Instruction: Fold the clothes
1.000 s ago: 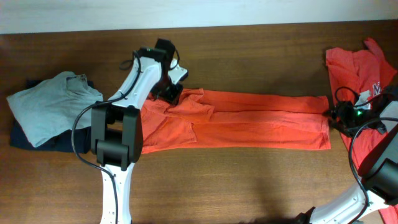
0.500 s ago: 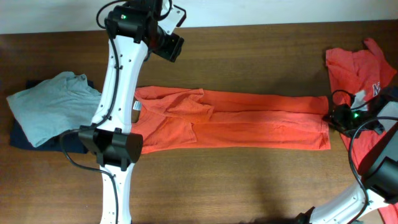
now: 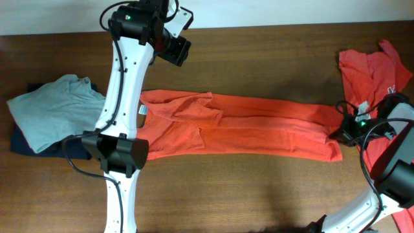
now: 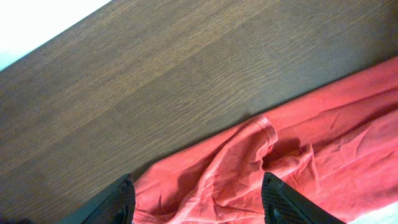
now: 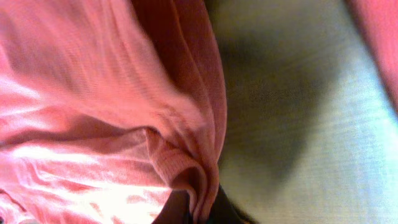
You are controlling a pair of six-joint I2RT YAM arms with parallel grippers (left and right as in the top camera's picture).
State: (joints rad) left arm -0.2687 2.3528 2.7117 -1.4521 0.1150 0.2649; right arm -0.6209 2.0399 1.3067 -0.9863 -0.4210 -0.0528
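One orange-red shirt lies folded into a long band across the middle of the table. A second orange-red shirt with white lettering is heaped at the back right. My left gripper hangs open, high above the table behind the band's left end. In the left wrist view the gripper frames the rumpled cloth far below, with nothing between its fingers. My right gripper sits at the band's right end, shut on a pinched fold of the shirt.
At the far left a pale grey shirt lies on top of a dark navy garment. The table's back edge runs along a white wall just behind my left arm. Bare wood shows in front of the band.
My left gripper has let go of the shirt's left end and risen toward the back edge. My right gripper has shut on the right end, which has bunched and pulled slightly inward.
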